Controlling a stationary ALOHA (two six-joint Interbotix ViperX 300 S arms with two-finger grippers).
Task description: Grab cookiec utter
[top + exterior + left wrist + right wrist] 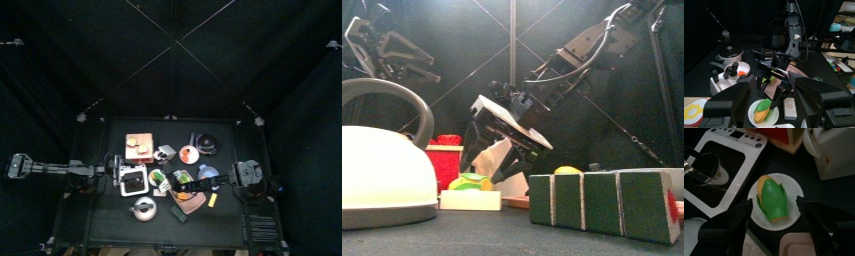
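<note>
The landmark is the white plate (792, 184) with the toy corn (774, 202) lying on it, in the middle of the crowded table (107, 235). The right gripper (775, 203) hangs right over this plate with its jaws spread wide, one outside each long side of the corn and touching neither it nor the rim.

The left gripper (764, 92) sits high above the table on the left arm's side. Its jaws are also spread and hold nothing.

Room around the plate is tight. A white toy stove (731, 158) carrying a metal cup (703, 168) lies nearly against the plate's rim. A white block (834, 153) stands near the opposite side, and a pale pink slab (811, 245) is close to a third edge.

The kettle (382, 170) stands nearer the table's front edge than the plate. I cannot tell which of these things is the cookie cutter, or where it lies relative to the plate.
</note>
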